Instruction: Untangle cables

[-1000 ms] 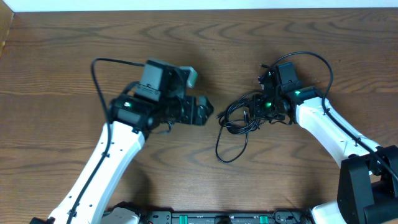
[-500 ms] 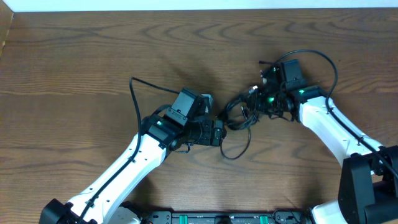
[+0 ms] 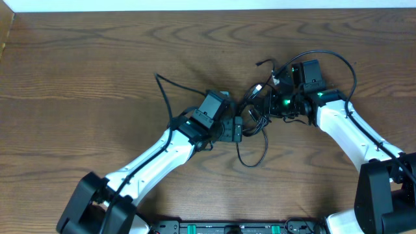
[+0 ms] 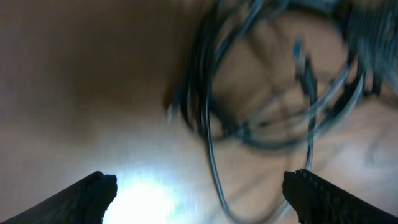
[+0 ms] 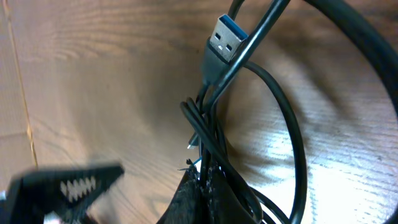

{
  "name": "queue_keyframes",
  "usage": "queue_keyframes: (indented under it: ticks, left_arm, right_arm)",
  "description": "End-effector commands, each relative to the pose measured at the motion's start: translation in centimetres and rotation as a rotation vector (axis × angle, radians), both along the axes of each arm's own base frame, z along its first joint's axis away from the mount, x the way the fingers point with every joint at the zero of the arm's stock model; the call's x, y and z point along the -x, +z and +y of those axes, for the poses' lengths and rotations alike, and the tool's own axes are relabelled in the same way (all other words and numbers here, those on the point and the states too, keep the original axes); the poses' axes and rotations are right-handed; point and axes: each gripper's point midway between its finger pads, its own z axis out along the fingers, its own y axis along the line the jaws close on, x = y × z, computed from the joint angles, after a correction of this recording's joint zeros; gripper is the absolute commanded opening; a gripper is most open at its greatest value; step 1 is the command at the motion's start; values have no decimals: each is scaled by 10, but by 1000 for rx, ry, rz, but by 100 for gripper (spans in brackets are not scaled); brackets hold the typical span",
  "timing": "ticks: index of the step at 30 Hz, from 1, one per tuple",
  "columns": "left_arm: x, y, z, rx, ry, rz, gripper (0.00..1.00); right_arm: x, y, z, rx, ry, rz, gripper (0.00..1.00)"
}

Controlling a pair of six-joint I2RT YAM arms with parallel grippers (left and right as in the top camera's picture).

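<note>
The cables [image 3: 255, 116] are a tangle of thin black cords in the middle of the table, with one loop [image 3: 252, 158] trailing toward the front. My right gripper [image 3: 278, 105] is shut on the bundle's right side. In the right wrist view its fingertips [image 5: 208, 183] pinch several cords, and a USB plug [image 5: 224, 36] sticks up above them. My left gripper [image 3: 238, 129] stands open just left of the tangle. In the left wrist view the cables [image 4: 261, 93] are blurred ahead of the wide-apart left gripper [image 4: 202, 196], and one strand runs down between its fingers without touching them.
Each arm's own thick black wire [image 3: 164, 91] [image 3: 338, 62] arcs over the wood table [image 3: 78, 78]. A light strip [image 3: 208, 5] marks the table's far edge. A black toothed fingertip [image 5: 65, 186] shows at the lower left of the right wrist view.
My left arm has swung right, bringing its open gripper up to the tangle. The right gripper, still shut, has shifted the bundle slightly toward the back.
</note>
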Motion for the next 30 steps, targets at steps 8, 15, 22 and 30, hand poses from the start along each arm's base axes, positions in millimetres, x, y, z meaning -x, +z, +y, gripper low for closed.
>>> queue_keyframes:
  ticks: [8, 15, 22, 30]
  left_arm:
    - [-29, 3, 9, -93, -16, -163, 92]
    - [-28, 3, 8, -90, -19, -157, 87]
    - [-27, 8, -4, -33, -48, -160, 81]
    - [-28, 7, -4, -32, -48, -164, 81]
  right_arm:
    - [33, 44, 27, -306, 251, -28, 1]
    - [29, 72, 10, -490, 232, -20, 1]
    - [45, 88, 14, -617, 241, 83, 1]
    - [37, 54, 2, -420, 149, 109, 1]
